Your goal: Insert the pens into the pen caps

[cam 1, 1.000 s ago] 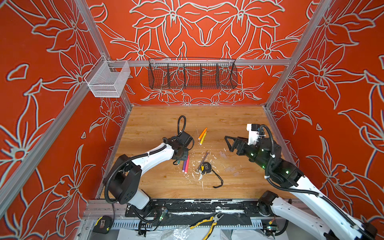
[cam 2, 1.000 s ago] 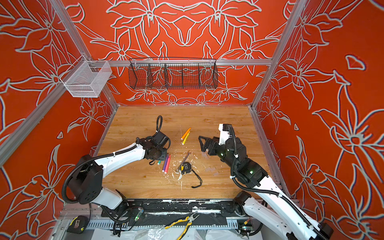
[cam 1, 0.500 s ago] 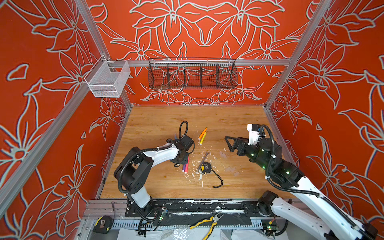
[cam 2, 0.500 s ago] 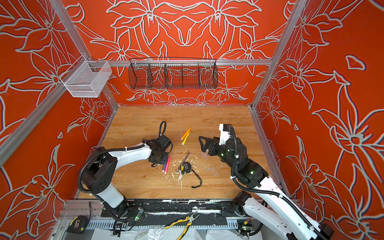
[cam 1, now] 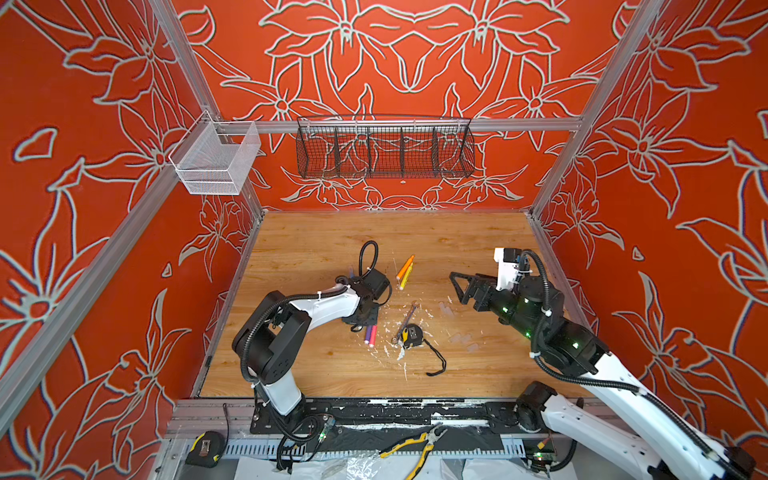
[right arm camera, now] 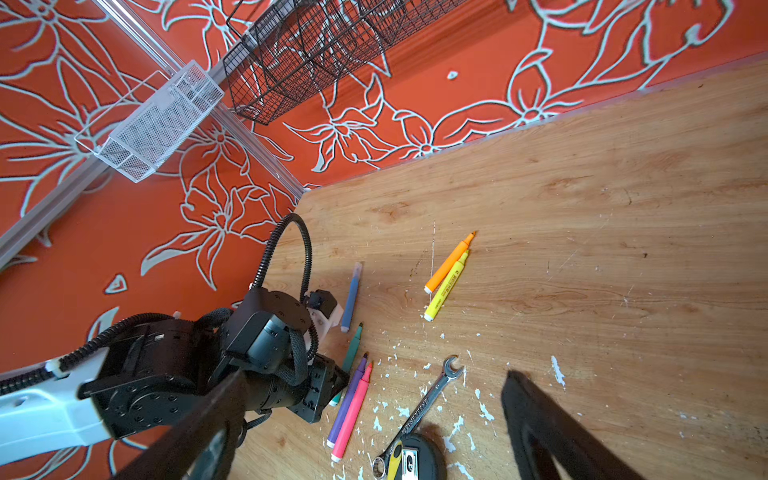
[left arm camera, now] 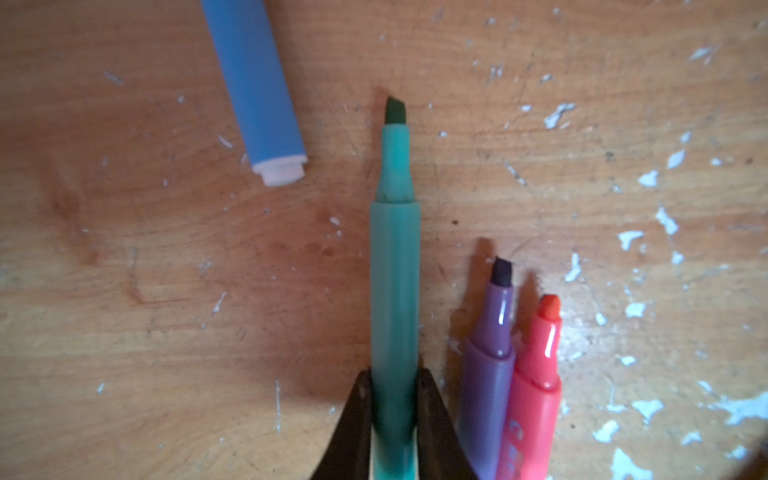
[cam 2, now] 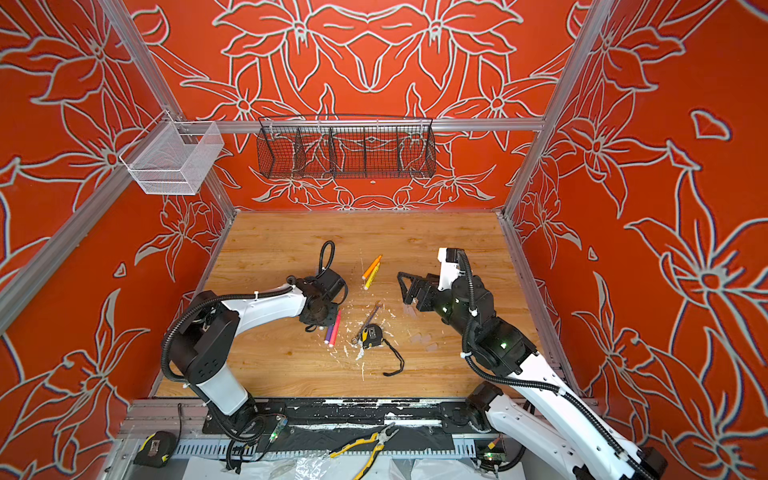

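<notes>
scratched, paint-flecked wood is seen under the left gripper, clamped on the slim green pen; the right gripper is held wide near faint clear pen caps.

We see a worn wooden surface with white flecks. On it lie an orange pen beside a yellow pen, a blue pen, a green pen, a purple pen touching a pink pen, a wrench by a tape measure, and faint clear caps.
</notes>
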Robot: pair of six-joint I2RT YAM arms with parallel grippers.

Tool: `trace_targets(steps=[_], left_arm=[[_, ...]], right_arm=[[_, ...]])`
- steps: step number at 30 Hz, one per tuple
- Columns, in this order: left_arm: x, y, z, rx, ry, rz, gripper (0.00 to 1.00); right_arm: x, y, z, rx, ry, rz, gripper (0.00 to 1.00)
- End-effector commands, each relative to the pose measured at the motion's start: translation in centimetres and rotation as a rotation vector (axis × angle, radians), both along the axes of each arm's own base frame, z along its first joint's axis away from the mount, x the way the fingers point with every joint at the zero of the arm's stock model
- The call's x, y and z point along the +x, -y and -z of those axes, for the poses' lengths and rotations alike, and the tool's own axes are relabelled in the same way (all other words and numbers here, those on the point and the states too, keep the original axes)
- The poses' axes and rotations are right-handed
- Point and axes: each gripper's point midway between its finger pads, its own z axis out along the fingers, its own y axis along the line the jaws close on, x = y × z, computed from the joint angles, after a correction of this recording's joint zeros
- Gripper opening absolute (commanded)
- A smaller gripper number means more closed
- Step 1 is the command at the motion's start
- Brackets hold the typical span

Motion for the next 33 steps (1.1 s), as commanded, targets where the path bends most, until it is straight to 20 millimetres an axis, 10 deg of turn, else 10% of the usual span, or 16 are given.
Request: trace_targets(steps=[1,8,20,33], left_arm=[[-0.7,-1.1,0.9,0.057,-0.043,-0.036,0.14],[0.3,-0.6,-2.4,0.011,0.037,-0.038,0.08],[3.9,3.7,-23.2,-0.313,0.477,0.130,0.00],[1.2,7.9,-26.8,-0.606,0.577,0.349,0.00]], right_arm=[[0.0,0.5,0.4,-0.017,-0.002,0.018,0.97],[0.1,0.7,0.3,-0.019,-0.001,0.029,0.97],[0.7,-0.2,-0.1,0.070,-0.002,0.026,0.96],[0.6,-8.7,-1.7,0.093,0.025,-0.209,0.86]])
